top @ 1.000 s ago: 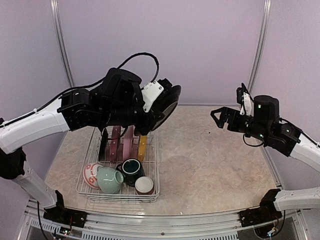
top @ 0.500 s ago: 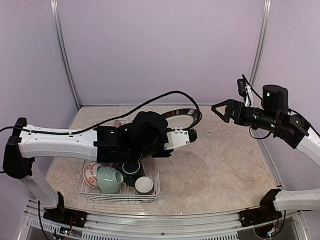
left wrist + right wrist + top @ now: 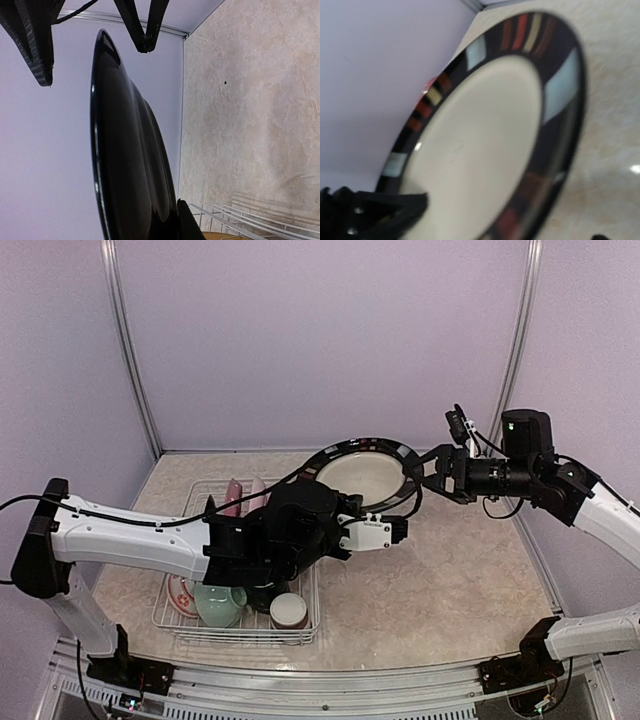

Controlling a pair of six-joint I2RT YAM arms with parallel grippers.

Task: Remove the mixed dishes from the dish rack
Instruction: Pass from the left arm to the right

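My left gripper [image 3: 172, 222] is shut on the lower rim of a black plate [image 3: 362, 473] with a cream centre and coloured rim blocks. It holds the plate tilted above the table, right of the white wire dish rack [image 3: 236, 633]. My right gripper [image 3: 428, 476] is open. Its fingers [image 3: 41, 47] stand on either side of the plate's right rim [image 3: 102, 37], apart from it. In the right wrist view the plate [image 3: 485, 145] fills the frame, with one finger [image 3: 380, 207] in front of its face. Pink plates [image 3: 243, 498] stand in the rack.
At the rack's near end sit a pale-green cup [image 3: 218, 602], a brown-white cup [image 3: 288, 610] and a red-patterned bowl [image 3: 180, 592]. My left arm hides the rack's middle. Beige stone tabletop [image 3: 450, 570] stretches right of the rack. Purple walls enclose the back and sides.
My left arm has swung the black plate from above the rack out to the right and turned its face up. My right gripper has moved left until its fingers straddle the plate's rim.
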